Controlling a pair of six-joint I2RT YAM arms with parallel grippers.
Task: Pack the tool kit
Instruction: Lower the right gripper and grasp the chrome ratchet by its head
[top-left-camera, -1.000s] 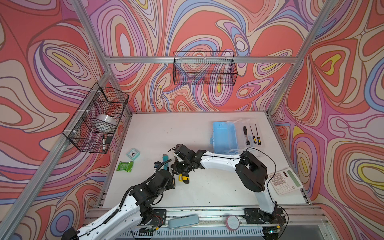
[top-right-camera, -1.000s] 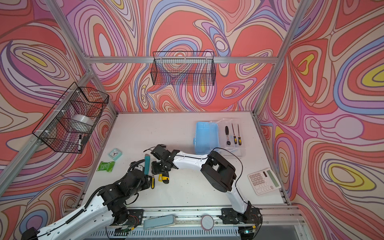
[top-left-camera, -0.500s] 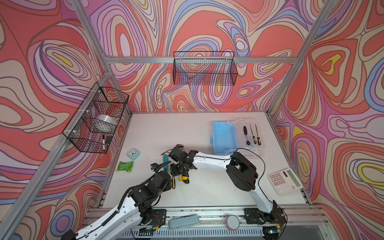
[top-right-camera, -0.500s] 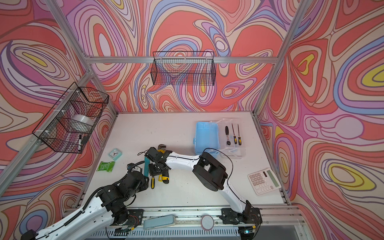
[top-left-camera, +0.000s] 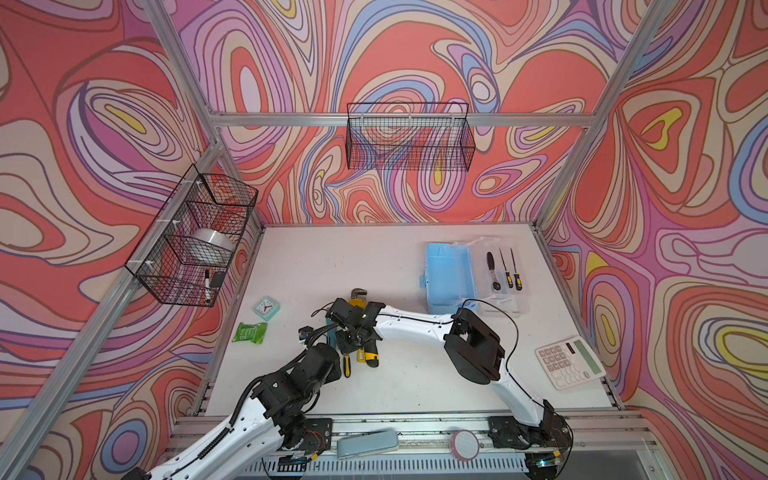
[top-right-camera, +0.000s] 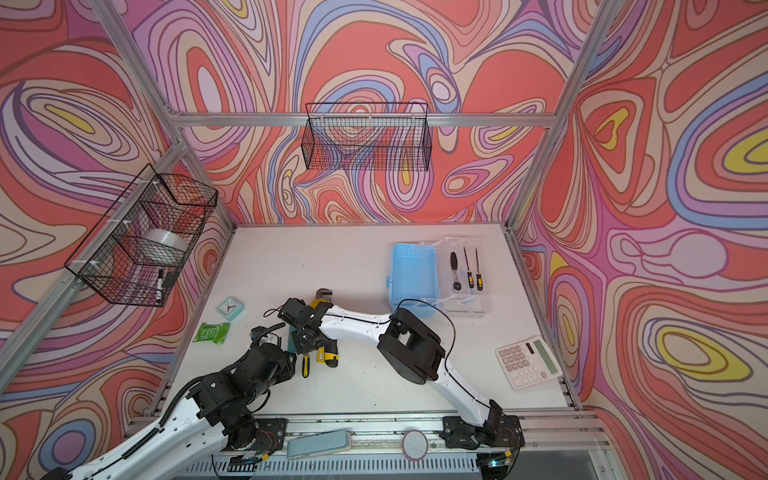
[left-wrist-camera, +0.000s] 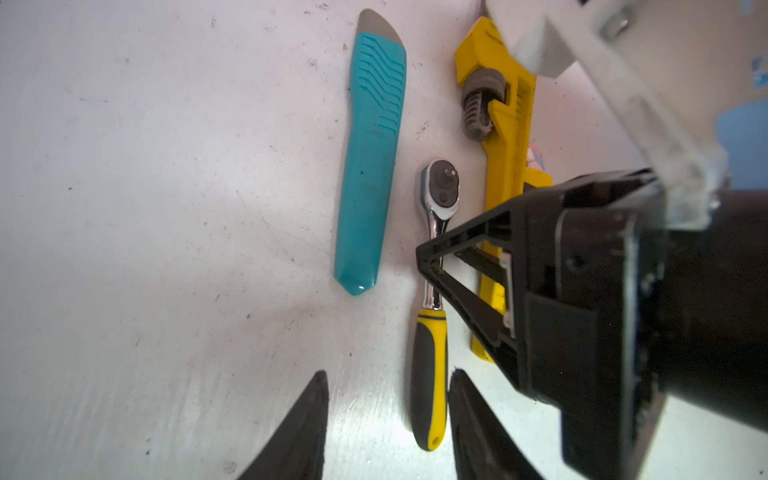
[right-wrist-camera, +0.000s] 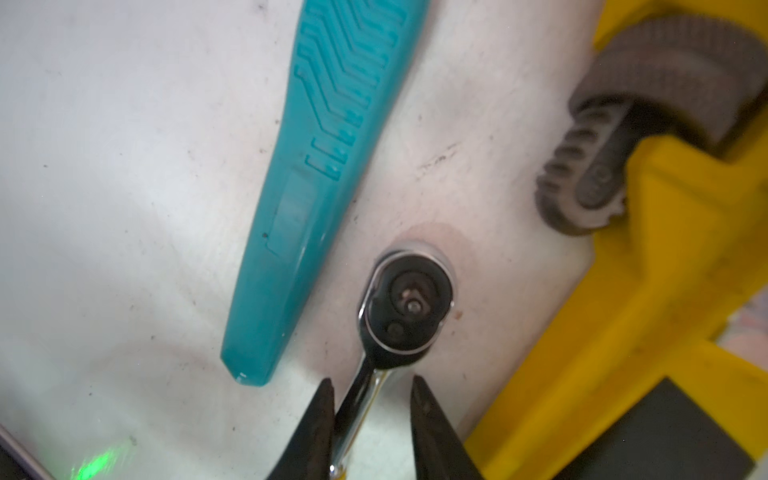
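Observation:
The tool kit (top-left-camera: 449, 277) (top-right-camera: 413, 274) lies open at the back right, its clear lid (top-left-camera: 505, 274) holding three hand tools. Near the front left, a teal knife (left-wrist-camera: 370, 166) (right-wrist-camera: 316, 183), a ratchet (left-wrist-camera: 436, 232) (right-wrist-camera: 409, 307) with a yellow-black handle and a yellow pipe wrench (left-wrist-camera: 505, 137) (right-wrist-camera: 665, 257) lie side by side. My right gripper (right-wrist-camera: 372, 378) (top-left-camera: 348, 341) is open and straddles the ratchet's chrome shank; one finger touches it. My left gripper (left-wrist-camera: 387, 372) (top-left-camera: 336, 354) is open, and the handle's end lies below and beyond its fingers.
A mint clock (top-left-camera: 266, 308) and a green packet (top-left-camera: 249, 333) lie at the left edge, a calculator (top-left-camera: 569, 362) at the right. Wire baskets (top-left-camera: 409, 137) (top-left-camera: 195, 237) hang on the walls. A grey-blue slab (top-left-camera: 366, 443) rests on the front rail.
My right arm has shifted left and brought its gripper down over the ratchet's shank, with the jaws narrower than before. The left arm has hardly moved.

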